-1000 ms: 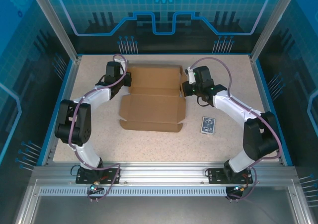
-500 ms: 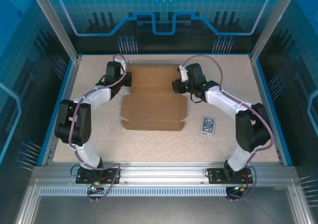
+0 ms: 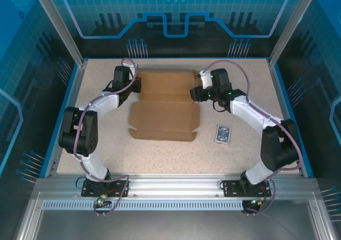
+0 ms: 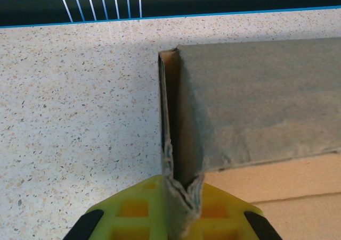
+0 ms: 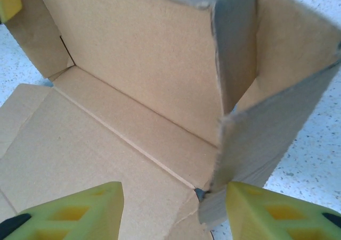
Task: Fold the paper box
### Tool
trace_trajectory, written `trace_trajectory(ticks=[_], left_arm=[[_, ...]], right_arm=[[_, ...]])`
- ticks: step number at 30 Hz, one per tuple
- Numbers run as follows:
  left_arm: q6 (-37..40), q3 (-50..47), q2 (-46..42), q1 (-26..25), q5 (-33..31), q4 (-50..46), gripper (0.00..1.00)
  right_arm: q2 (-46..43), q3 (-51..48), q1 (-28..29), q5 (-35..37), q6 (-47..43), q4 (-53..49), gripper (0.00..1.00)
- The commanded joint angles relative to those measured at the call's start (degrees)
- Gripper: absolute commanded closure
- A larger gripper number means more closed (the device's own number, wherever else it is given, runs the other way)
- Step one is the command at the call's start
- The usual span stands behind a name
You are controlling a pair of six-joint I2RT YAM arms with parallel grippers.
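A: What is the left tool [image 4: 178, 204] doing?
B: It is closed narrow on the paper box [image 3: 164, 106], pinching the left flap [image 4: 169, 123], which stands on edge between its yellow fingers.
A: And the right tool [image 5: 173, 203]?
B: Wide open, gripping nothing. The right flap [image 5: 266, 128] stands just ahead of it, with its lower corner close to the right finger. I cannot tell if they touch.
A: Where does the box lie?
B: On the desk [image 3: 106, 144], far middle, between the two arms. A small card pack [image 3: 223, 134] lies apart from it, nearer and to the right.
A: How far along is the folding?
B: Early to middle, I judge. The far panel [image 5: 133, 59] is raised like a wall and both end flaps are up beside it. The near panels [image 3: 162, 124] lie flat on the desk.
A: So what is left?
B: Probably raising the near side, tucking the flaps in, and locking the walls so they hold by themselves.
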Motion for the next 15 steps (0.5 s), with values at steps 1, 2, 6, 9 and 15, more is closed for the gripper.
trace_trajectory(ticks=[1,2,6,9,15], left_arm=[[-0.8,0.2,-1.9,-0.2,1.2,0.4,1.00],[-0.8,0.2,-1.7,-0.2,1.3,0.4,1.00],[-0.7,0.3,-1.8,-0.2,1.3,0.3,1.00],[-0.8,0.2,-1.7,-0.3,1.3,0.3,1.00],[-0.7,0.2,-2.0,-0.2,1.2,0.2,1.00]], right_arm=[[-4.3,-1.7,-2.0,-1.2,-2.1,-2.4,0.46],[-5.2,-2.1,-2.6,-1.3,-2.4,-2.6,0.45],[-8.4,-3.5,-5.2,-2.1,-2.8,-2.9,0.44],[-10.0,-4.3,-7.8,-3.0,-2.8,-2.8,0.44],[-9.0,-4.6,-14.7,-3.3,0.6,-2.8,0.45]])
